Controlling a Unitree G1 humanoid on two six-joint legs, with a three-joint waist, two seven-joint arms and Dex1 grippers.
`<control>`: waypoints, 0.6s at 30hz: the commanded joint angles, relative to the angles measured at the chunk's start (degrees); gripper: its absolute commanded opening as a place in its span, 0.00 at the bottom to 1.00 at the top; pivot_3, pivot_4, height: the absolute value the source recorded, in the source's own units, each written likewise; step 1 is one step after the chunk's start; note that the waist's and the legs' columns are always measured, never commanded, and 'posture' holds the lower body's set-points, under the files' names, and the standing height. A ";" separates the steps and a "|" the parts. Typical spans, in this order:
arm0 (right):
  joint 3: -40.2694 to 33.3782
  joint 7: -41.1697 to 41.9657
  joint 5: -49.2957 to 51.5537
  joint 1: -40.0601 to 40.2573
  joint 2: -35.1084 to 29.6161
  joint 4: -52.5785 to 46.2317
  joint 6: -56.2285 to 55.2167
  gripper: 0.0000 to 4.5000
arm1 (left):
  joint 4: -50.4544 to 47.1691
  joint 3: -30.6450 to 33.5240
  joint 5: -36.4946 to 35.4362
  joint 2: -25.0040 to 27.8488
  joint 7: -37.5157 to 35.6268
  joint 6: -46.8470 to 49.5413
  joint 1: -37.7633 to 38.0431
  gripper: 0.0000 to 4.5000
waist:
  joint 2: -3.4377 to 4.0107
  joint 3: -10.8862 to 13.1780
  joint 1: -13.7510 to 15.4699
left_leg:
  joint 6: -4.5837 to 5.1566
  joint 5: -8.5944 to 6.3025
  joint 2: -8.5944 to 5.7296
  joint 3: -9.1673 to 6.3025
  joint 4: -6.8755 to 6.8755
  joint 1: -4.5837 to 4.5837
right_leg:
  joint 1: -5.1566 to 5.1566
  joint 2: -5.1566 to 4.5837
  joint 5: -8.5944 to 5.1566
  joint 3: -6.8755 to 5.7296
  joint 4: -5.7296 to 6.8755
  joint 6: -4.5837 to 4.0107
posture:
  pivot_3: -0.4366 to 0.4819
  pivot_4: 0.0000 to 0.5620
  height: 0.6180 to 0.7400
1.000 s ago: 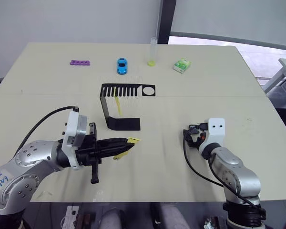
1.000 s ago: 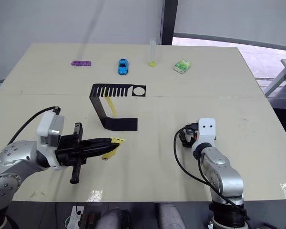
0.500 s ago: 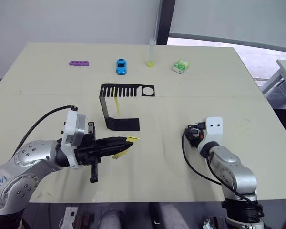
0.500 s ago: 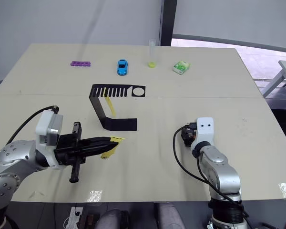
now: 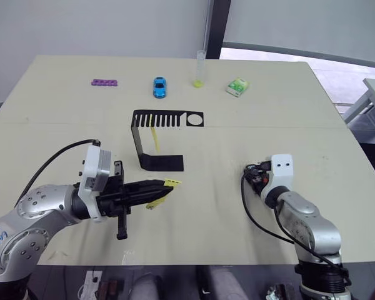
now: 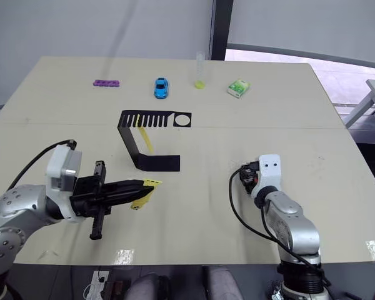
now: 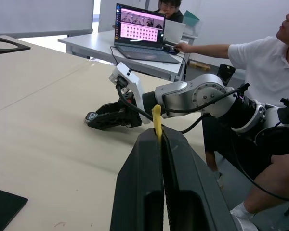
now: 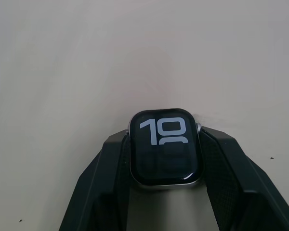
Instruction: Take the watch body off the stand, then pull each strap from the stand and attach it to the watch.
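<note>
Head views: your left gripper (image 5: 169,189) was clamped on one yellow strap (image 5: 164,189) over the table (image 5: 62,125), near the stand (image 5: 157,140); second strap (image 5: 154,138) hung in the stand's slots. Left wrist view: fingers pinched shut on that strap (image 7: 157,122). Right wrist view: your right gripper (image 8: 164,156) squeezed the watch body (image 8: 165,150) between both fingers, well right of the stand.

Watch body (image 8: 165,147) sat clamped between right gripper (image 8: 164,163) fingers (image 8: 226,166), screen showing white "10", over table (image 8: 86,57).
</note>
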 commanded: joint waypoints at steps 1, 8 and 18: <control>-1.25 9.91 9.45 1.55 -3.62 -4.57 5.55 0.36 | -0.37 3.32 4.17 0.90 -0.03 -3.97 -0.50 0.00 | 0.05 0.03 0.05 | 0.00 0.00 0.00 0.00 0.00 -0.02 | -0.01 0.00 0.00 0.00 0.00 0.00 | 0.48 0.27 1.00; -6.00 23.72 37.01 -5.71 -11.20 -5.11 26.48 0.36 | 3.08 7.71 12.91 6.84 -7.51 -8.89 5.86 0.00 | 0.38 0.27 0.04 | 0.03 0.00 0.02 0.03 -0.05 -0.02 | -0.05 0.00 0.00 0.04 -0.01 0.00 | 0.48 0.27 1.00; -8.38 12.97 53.41 -16.06 -3.06 7.08 45.24 0.36 | 3.77 5.13 19.97 9.61 -10.35 -13.73 -0.36 0.00 | 0.37 0.26 0.26 | 0.17 -0.01 -0.04 -0.06 0.02 -0.71 | -0.57 -0.10 0.03 -0.05 -0.09 0.06 | 0.48 0.27 1.00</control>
